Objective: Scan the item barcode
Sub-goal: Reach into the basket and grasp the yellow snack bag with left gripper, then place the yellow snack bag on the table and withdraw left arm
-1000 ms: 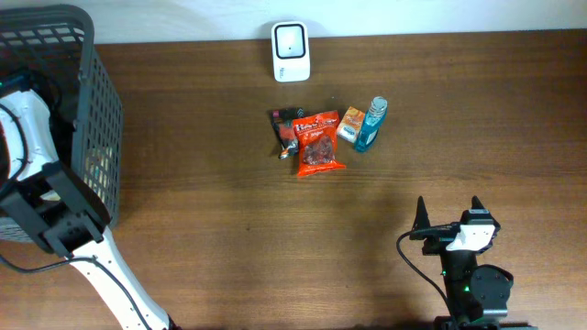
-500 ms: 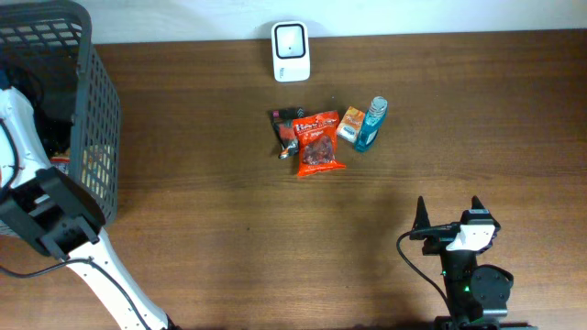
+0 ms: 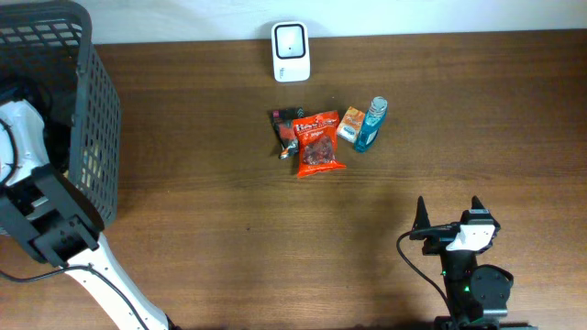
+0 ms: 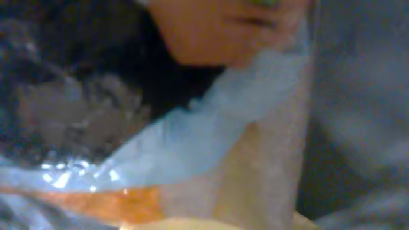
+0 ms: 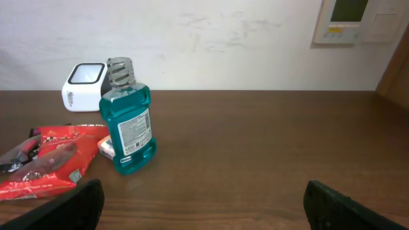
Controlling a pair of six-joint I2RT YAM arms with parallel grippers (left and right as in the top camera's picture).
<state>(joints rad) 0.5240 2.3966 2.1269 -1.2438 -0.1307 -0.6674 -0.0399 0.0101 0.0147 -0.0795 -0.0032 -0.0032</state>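
Note:
A white barcode scanner [image 3: 291, 50] stands at the table's far edge, also visible as the scanner [image 5: 83, 86] in the right wrist view. Before it lie a red snack bag [image 3: 319, 142], an orange box [image 3: 350, 124], a teal mouthwash bottle [image 3: 371, 124] and a dark packet [image 3: 286, 128]. My left arm [image 3: 37, 183] reaches into the grey basket [image 3: 92, 110]. Its wrist view is filled by blurred orange, pale blue and dark packaging [image 4: 211, 128], its fingers are hidden, and it is shut. Whether anything is pinched does not show. My right gripper [image 3: 449, 213] rests open near the front edge, holding nothing.
The plastic basket takes up the table's left end, with my left arm's base link [image 3: 46, 220] beside it. From the right wrist, the bottle [image 5: 128, 115] and red bag [image 5: 48, 169] sit left of centre. A wall panel [image 5: 358, 19] hangs behind.
My left arm has shifted a little inside the basket, toward the table's front. The right arm and the items on the table have not moved.

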